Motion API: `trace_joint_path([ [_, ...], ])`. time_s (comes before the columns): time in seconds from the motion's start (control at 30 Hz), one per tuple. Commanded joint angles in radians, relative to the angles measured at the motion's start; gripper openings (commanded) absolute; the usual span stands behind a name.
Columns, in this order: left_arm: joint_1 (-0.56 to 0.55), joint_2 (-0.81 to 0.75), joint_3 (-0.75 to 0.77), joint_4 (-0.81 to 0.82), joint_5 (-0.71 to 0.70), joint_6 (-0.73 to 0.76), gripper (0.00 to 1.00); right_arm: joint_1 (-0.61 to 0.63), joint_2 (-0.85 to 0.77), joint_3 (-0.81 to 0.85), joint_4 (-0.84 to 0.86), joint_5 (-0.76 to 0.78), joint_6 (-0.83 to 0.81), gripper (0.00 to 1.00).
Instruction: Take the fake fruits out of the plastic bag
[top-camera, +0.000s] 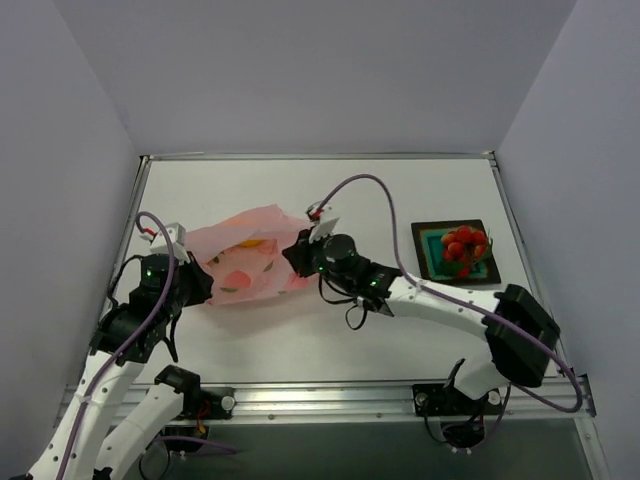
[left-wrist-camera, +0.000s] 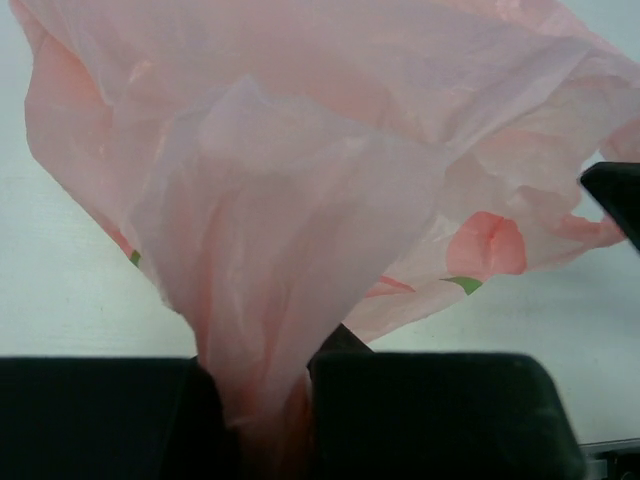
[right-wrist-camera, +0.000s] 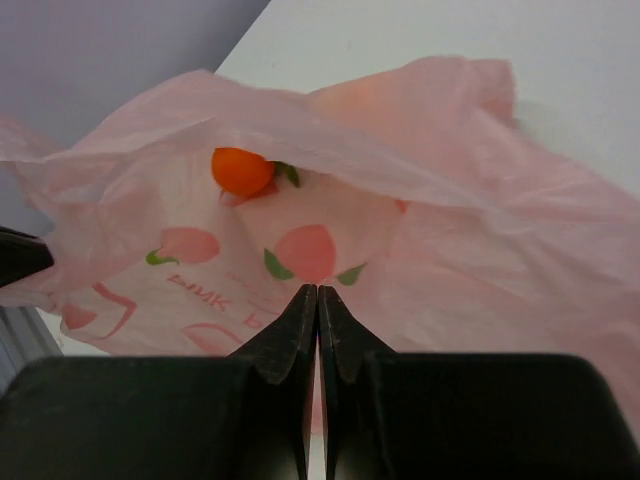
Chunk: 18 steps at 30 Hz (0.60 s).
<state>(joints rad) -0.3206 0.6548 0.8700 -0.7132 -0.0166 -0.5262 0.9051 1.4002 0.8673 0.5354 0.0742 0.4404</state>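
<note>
The pink plastic bag (top-camera: 245, 262) is held up left of centre above the table, its mouth facing up and to the front. My left gripper (top-camera: 195, 280) is shut on the bag's bunched left end (left-wrist-camera: 300, 200), and the film runs down between its jaws (left-wrist-camera: 265, 370). My right gripper (top-camera: 298, 255) is at the bag's right edge with its jaws pressed together (right-wrist-camera: 317, 292) on the bag's lower layer (right-wrist-camera: 450, 250). An orange ball (right-wrist-camera: 243, 171) with a green leaf lies inside the open mouth and shows faintly from above (top-camera: 250, 243). The bunch of red berries (top-camera: 464, 243) rests outside the bag. Yellow and green pieces are hidden.
A black-rimmed teal square tray (top-camera: 430, 262) at the right holds the red berries. Grey walls close in the table on the left, right and back. A metal rail (top-camera: 330, 400) runs along the near edge by the arm bases.
</note>
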Motion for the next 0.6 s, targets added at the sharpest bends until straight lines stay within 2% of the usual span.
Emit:
trace_joint_path([
  [0.0,-0.005,-0.014,-0.046,0.003,-0.081,-0.139,0.02,0.066,0.146,0.102,0.191,-0.02,-0.029,0.0],
  [0.17,-0.006,-0.009,-0.112,0.02,-0.135,-0.216,0.02,0.071,0.51,0.28,0.293,-0.063,-0.046,0.0],
  [0.3,-0.008,-0.018,-0.124,0.009,-0.17,-0.219,0.02,0.075,0.638,0.378,0.25,-0.041,-0.098,0.0],
  [0.47,-0.008,-0.001,-0.146,0.004,-0.197,-0.212,0.02,0.103,0.64,0.257,0.32,-0.033,-0.02,0.0],
  [0.57,-0.008,-0.003,-0.184,0.027,-0.197,-0.241,0.02,0.147,0.6,0.156,0.365,0.042,0.001,0.0],
])
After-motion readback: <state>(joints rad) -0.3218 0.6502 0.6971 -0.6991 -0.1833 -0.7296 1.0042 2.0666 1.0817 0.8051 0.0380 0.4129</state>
